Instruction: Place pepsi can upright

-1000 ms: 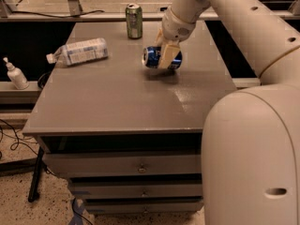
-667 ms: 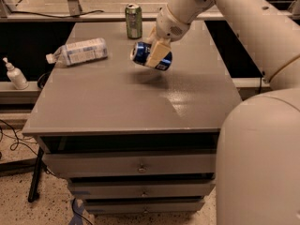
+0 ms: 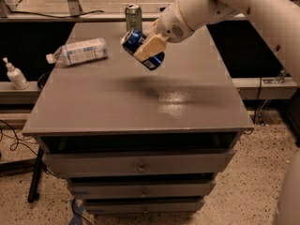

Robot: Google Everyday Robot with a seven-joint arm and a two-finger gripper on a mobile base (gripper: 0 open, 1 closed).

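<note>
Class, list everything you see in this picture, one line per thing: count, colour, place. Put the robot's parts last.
pepsi can: one, dark blue, tilted, held off the table in the gripper, towards the far side.
green can: one, green, upright at the table's far edge.
bottle: one, clear with a white label, lying on its side on the table's far left.
pump bottle: one, white, on the ledge left of the table.
table: one, grey, centre, drawers below.
gripper: one, tan fingers, shut on the pepsi can.
arm: one, white, reaching in from the upper right.
</note>
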